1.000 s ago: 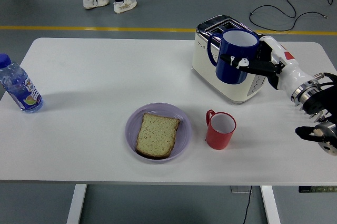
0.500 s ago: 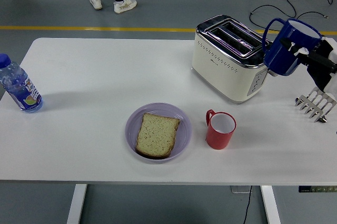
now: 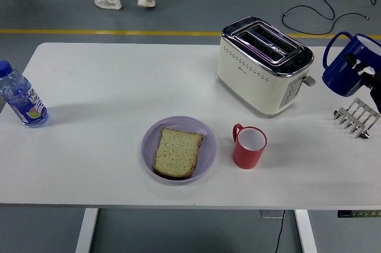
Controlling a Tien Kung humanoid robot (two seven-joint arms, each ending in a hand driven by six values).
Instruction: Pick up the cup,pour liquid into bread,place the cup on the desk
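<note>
A blue cup point(image 3: 345, 71) was at the right edge of the frame, up off the white table point(image 3: 107, 86). The robot's right hand point(image 3: 368, 69) was holding it, but only a small dark part of that hand showed at the edge. The cup leaned a little, with its handle toward the left. Only part of its inside could be seen, so what was in it was not clear.

Just below the blue cup, a small metal rack point(image 3: 356, 116) sat on the table.

A cream toaster point(image 3: 262, 65) stood in the upper right part of the frame, to the left of the blue cup. Its two slots on top looked bare.

A red cup point(image 3: 249, 146) stood upright near the middle, below the toaster. It looked white inside, and nothing showed in it.

Just to the left of the red cup was a purple plate point(image 3: 152, 140). One slice of bread point(image 3: 177, 152) lay flat in it.

At the far left edge stood a plastic bottle point(image 3: 21, 97) with a blue cap.

At the top of the frame, a person's legs and white shoes point(image 3: 125, 0) stood on the gray floor beyond the table.
</note>
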